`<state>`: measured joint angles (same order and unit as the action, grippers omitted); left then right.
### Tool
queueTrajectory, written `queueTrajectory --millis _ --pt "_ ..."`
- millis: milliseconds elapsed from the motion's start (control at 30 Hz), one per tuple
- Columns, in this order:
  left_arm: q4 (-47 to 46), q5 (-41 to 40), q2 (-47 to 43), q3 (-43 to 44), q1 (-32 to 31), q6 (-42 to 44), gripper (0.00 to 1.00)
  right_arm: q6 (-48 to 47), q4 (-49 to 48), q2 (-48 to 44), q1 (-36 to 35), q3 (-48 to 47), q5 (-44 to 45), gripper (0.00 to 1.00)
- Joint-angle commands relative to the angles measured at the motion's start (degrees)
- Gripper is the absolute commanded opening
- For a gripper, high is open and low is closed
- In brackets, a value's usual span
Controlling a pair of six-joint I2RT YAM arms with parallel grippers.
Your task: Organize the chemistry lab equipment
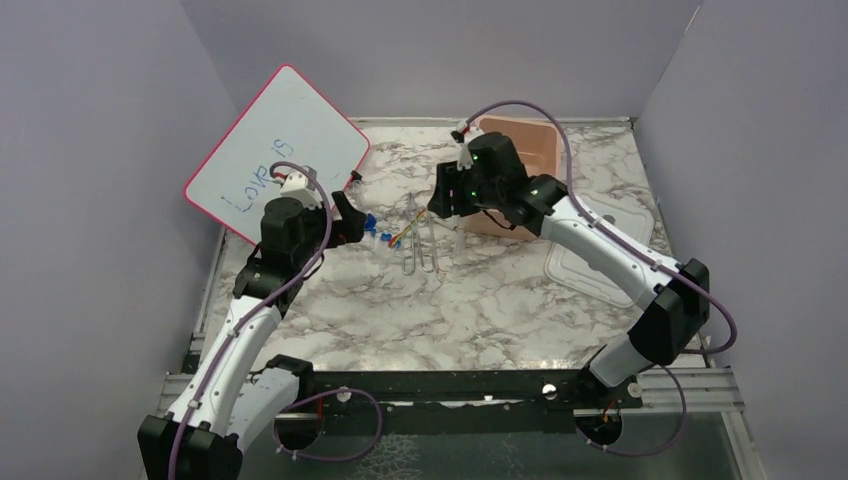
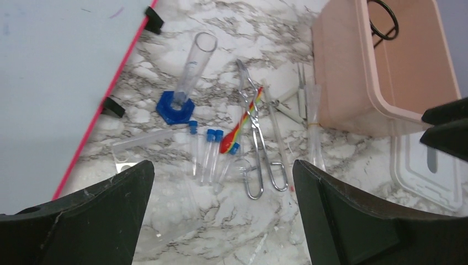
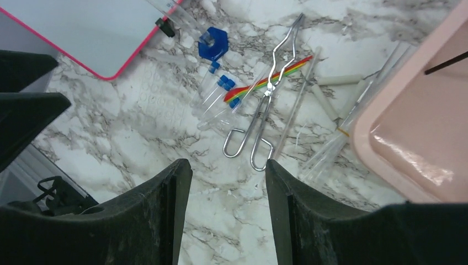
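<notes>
Ring stand [image 2: 383, 19] sits half cut off in the pink tub [image 2: 342, 83], and the clear tube [image 2: 313, 110] barely shows on the table [image 2: 232, 226]. Left tool [image 2: 221, 171] gapes wide and right tool [image 3: 227, 165] is part open, both gripping nothing.

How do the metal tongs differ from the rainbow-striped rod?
The metal tongs are bare silver wire; the rainbow-striped rod is coloured red, yellow and green. The tongs end in two loop handles; the rod is one straight strip. The tongs are longer than the rod. Both lie flat on the marble table, crossing each other.
</notes>
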<state>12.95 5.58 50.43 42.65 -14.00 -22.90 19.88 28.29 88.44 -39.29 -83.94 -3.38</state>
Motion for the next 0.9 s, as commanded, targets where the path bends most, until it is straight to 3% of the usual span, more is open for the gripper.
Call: queueTrajectory --millis 0,133,300,633,867 --pt "2.9 -12.46 -3.73 1.81 -0.07 -1.69 0.99 5.6 -5.32 5.46 -4.08 0.88 5.57 0.57" --pt "2.89 -15.47 -5.75 1.42 -0.06 -2.73 0.99 7.3 -10.6 13.5 -8.11 -0.5 7.22 0.57" --pt "3.93 -18.76 -6.81 1.99 -0.06 -3.05 0.97 1.47 -20.83 23.47 -9.0 -5.96 -2.46 0.57" --pt "4.01 -22.72 -9.17 1.36 -0.07 -4.43 0.99 -9.39 -46.99 35.25 -10.45 -7.93 -0.37 0.6" --pt "4.1 -22.51 -8.89 1.3 -0.24 -4.88 0.99 -12.5 -58.44 41.34 -10.98 -10.7 1.07 0.58"
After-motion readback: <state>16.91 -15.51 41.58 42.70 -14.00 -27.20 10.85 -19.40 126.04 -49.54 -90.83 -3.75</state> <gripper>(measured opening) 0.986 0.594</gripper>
